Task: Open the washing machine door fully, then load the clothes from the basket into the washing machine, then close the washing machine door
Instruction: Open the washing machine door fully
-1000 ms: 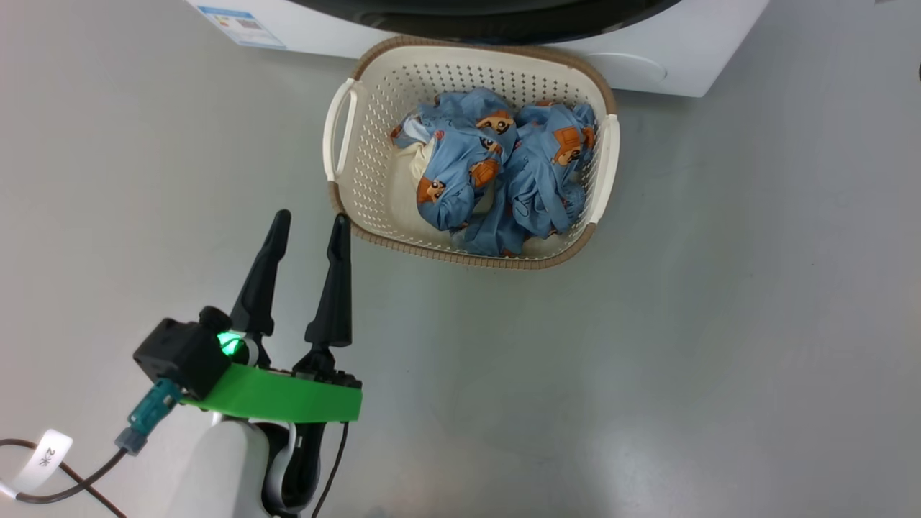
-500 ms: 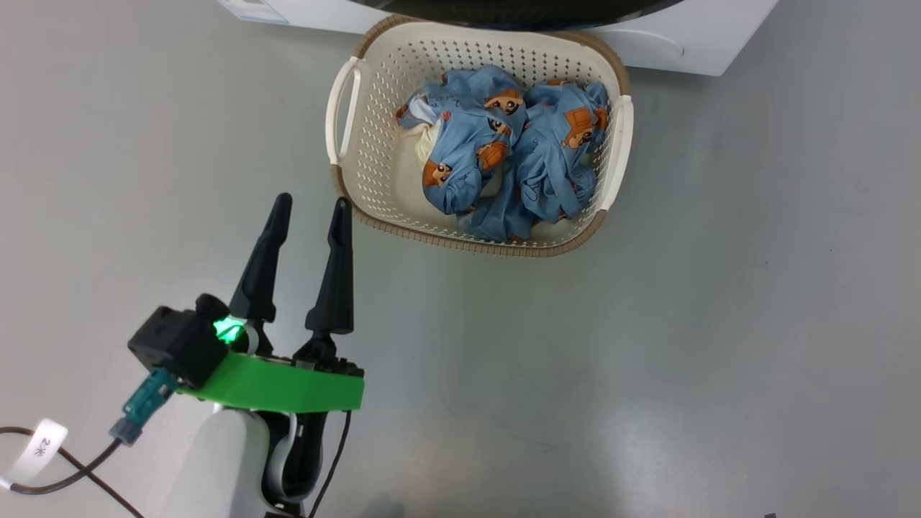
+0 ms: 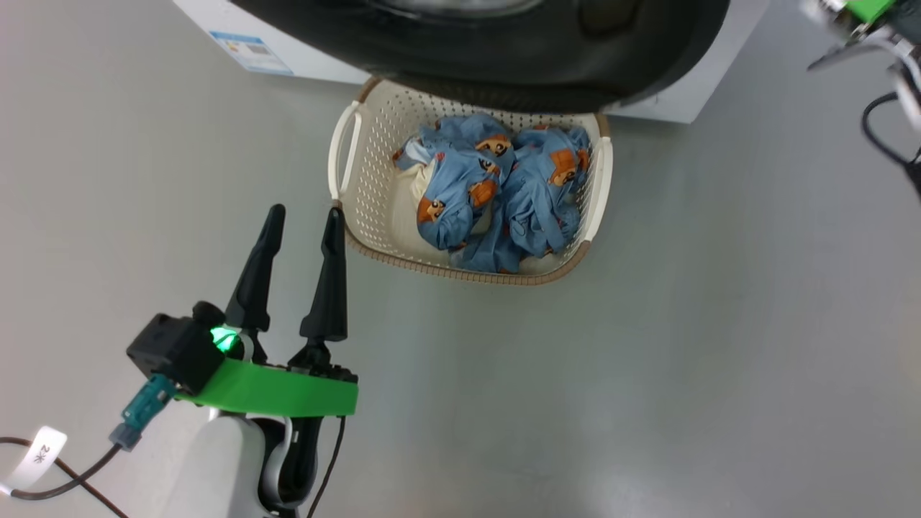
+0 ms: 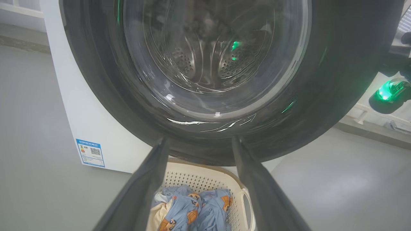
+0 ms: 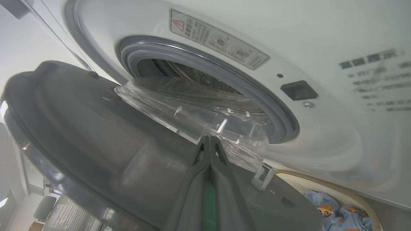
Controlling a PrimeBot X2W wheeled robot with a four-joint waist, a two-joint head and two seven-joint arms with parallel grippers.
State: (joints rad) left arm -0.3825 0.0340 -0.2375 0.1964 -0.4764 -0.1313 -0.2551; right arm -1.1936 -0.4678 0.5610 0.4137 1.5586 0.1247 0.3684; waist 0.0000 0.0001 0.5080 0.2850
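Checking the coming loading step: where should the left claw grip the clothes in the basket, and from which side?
Probably the raised crumpled fold atop the left bundle of the clothes, from above on the near side. The basket walls block sideways approaches, and the washing machine door overhangs its far rim. The open left claw stands by the near left corner.
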